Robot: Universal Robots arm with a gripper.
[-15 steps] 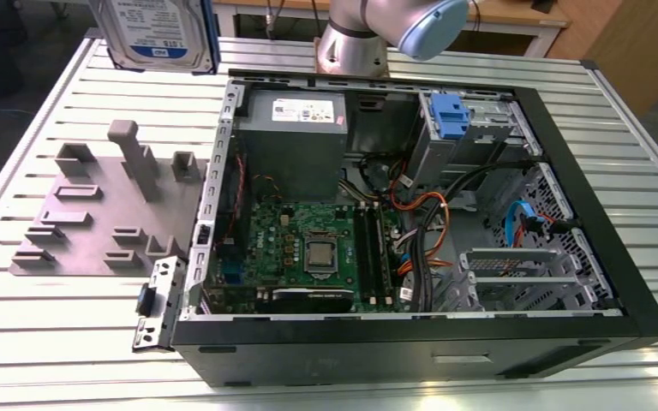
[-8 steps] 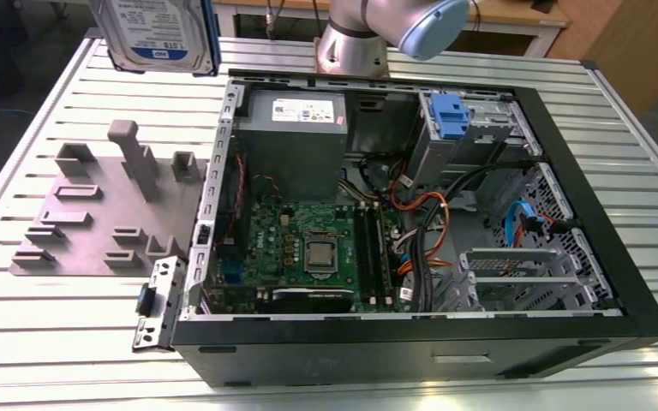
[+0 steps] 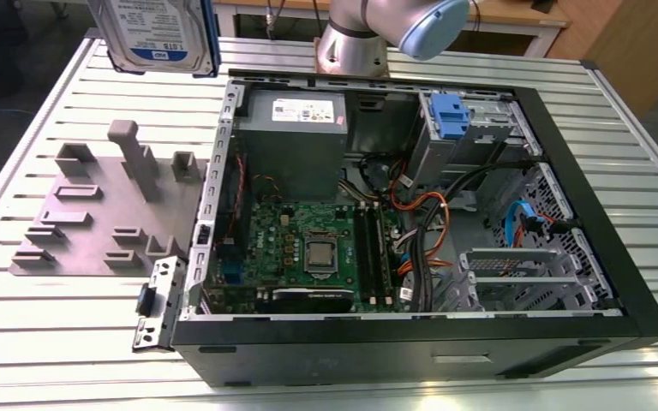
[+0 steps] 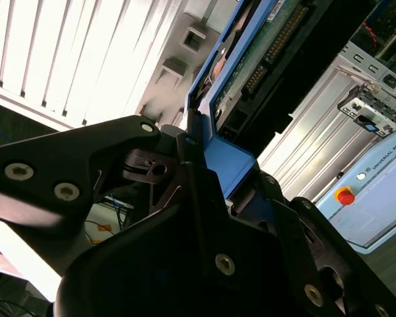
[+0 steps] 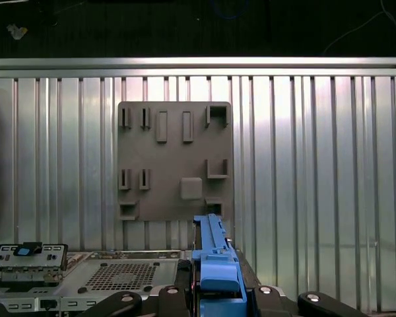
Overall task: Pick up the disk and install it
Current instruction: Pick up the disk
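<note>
One slatted metal counter. One open computer tower case, lying on its side. One grey fixture plate, at the case's exterior-view left. One disk, aloft, clear of the case. One gripper, jaws clamped on the disk's blue edge.

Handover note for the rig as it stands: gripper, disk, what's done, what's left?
Gripper: shut on the disk, clamped on its blue bracket.
Disk: held in the air at the exterior view's upper left, label facing that camera, outside the open computer case. The grey fixture plate lies on the table beside the case.
Done: pick-up.
Left: install; the disk is not yet in the case.
</note>
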